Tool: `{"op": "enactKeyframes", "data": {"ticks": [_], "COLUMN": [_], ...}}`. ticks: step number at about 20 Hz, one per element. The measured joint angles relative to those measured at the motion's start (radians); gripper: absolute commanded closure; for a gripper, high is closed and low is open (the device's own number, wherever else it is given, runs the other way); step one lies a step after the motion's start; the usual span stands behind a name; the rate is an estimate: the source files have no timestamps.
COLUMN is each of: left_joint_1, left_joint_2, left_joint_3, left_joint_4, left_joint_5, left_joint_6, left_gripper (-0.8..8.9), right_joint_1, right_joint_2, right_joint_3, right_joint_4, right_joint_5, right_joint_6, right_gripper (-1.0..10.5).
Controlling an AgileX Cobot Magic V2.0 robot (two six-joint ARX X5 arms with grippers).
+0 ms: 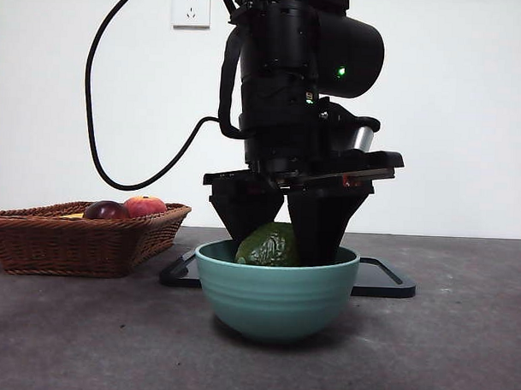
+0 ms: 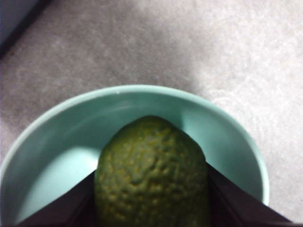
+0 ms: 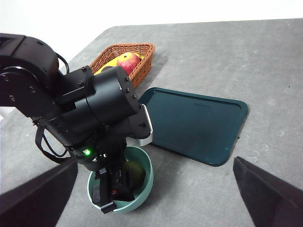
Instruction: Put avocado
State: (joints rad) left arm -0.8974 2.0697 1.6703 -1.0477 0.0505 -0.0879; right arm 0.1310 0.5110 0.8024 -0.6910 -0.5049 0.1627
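Observation:
The dark green, rough-skinned avocado [image 1: 269, 246] sits between the jaws of my left gripper [image 1: 280, 238], inside the teal bowl [image 1: 274, 294] at the table's front centre. In the left wrist view the avocado [image 2: 152, 177] fills the space between both jaws, which press its sides, with the bowl's rim [image 2: 137, 90] around it. In the right wrist view the left arm [image 3: 80, 109] reaches down into the bowl [image 3: 142, 187] and the avocado [image 3: 134, 172] shows beneath it. My right gripper [image 3: 156, 208] is open and empty, high above the table.
A wicker basket [image 1: 79, 236] at the left holds a red-orange apple [image 1: 144, 205] and a dark maroon fruit [image 1: 106, 211]. A dark green flat tray [image 3: 194, 123] lies behind the bowl. A black cable [image 1: 101, 112] hangs from the arm.

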Motion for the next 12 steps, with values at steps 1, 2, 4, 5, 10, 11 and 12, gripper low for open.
{"op": "enactKeyframes", "data": {"ticks": [1,2,4,5,10,11,12], "left_joint_1": [0.0,0.001,0.001,0.001,0.003,0.003,0.003], "left_joint_2": [0.0,0.0,0.0,0.0,0.0,0.0,0.0], "left_joint_3": [0.0,0.0,0.0,0.0,0.0,0.0,0.0], "left_joint_4": [0.0,0.0,-0.002,-0.002,-0.002,-0.002,-0.002], "left_joint_5": [0.0,0.0,0.0,0.0,0.0,0.0,0.0], "left_joint_6": [0.0,0.0,0.0,0.0,0.0,0.0,0.0], "left_gripper": [6.6,6.58,5.57,4.94,4.43,4.31,4.31], "right_joint_1": [0.0,0.0,0.0,0.0,0.0,0.0,0.0], "right_joint_2": [0.0,0.0,0.0,0.0,0.0,0.0,0.0], "right_joint_3": [0.0,0.0,0.0,0.0,0.0,0.0,0.0], "right_joint_4": [0.0,0.0,0.0,0.0,0.0,0.0,0.0], "right_joint_5": [0.0,0.0,0.0,0.0,-0.009,-0.015,-0.016], "right_joint_6": [0.0,0.0,0.0,0.0,0.0,0.0,0.0], "right_gripper": [3.6,3.6,3.6,3.6,3.6,3.6,3.6]}}
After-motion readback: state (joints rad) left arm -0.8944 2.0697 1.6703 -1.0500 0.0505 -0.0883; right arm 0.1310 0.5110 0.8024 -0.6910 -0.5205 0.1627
